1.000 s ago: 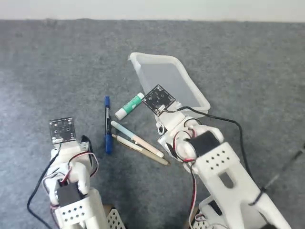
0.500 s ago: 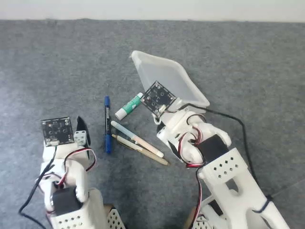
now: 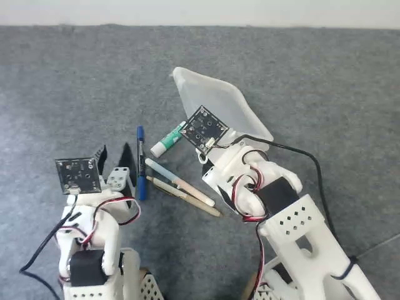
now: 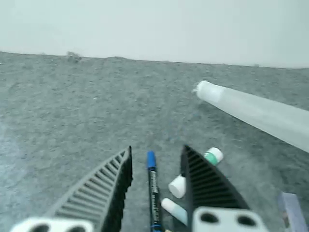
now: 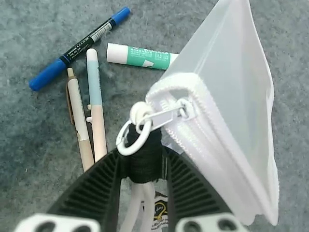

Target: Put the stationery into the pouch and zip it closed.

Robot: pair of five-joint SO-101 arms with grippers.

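A translucent pouch (image 3: 219,100) is tilted up off the grey mat, and my right gripper (image 5: 143,157) is shut on the black tab at its zipper end. The zipper pull ring (image 5: 131,140) hangs beside the fingers. A blue marker (image 3: 140,164), a green-and-white glue stick (image 3: 169,140) and two pens (image 3: 181,187) lie between the arms. My left gripper (image 3: 113,157) stands open just left of the marker. In the left wrist view the blue marker (image 4: 152,186) lies ahead between the open fingers (image 4: 112,186), with the glue stick (image 4: 213,155) and pouch (image 4: 260,113) beyond.
Grey carpet-like mat (image 3: 75,81) covers the table up to a pale wall at the back. The right arm's body and cables (image 3: 275,194) take up the near right. Open mat lies to the far left and far right.
My left arm has lifted and swung forward towards the blue marker, and its fingers have stayed part open. The right gripper has tipped the pouch slightly more upright.
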